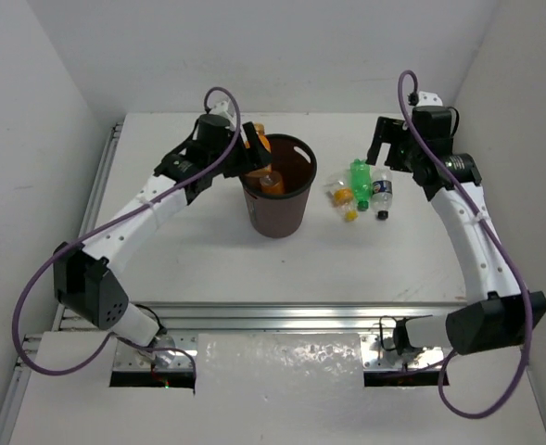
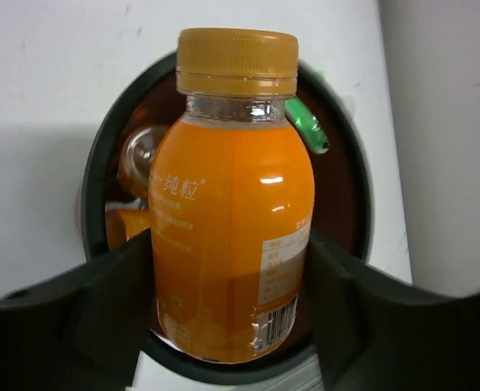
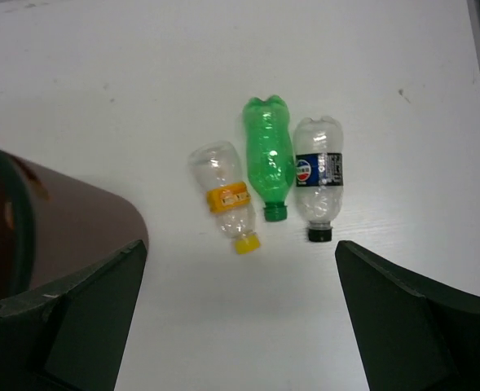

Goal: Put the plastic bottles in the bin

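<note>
The left gripper [image 1: 246, 154] hangs over the far-left rim of the bin [image 1: 277, 219]. Its jaws are opening around the lower body of an orange bottle [image 2: 235, 204]. In the left wrist view the bottle fills the gap between the two fingers [image 2: 101, 309], with its orange cap well past the fingertips. The open mouth of the bin lies directly behind it.

Inside the bin, another orange bottle [image 1: 273, 181] rests against the wall. The wrist view also shows a clear one [image 2: 142, 155] near the left side. A green sliver [image 2: 308, 127] by the far rim may be part of another bottle, but too little shows to say.

To the right of the bin, three bottles lie close together on the white table [image 1: 208, 260], caps toward the arms:
- a small yellow-capped bottle [image 3: 227, 199]
- a green bottle [image 3: 268, 159] just beside it
- a clear bottle with a dark label and black cap [image 3: 319, 175], touching or nearly touching the green one

The right gripper [image 1: 388, 148] hovers above and behind them with its jaws spread wide and nothing between them. In its wrist view the three bottles lie beyond the fingertips, within the span of the gap.
</note>
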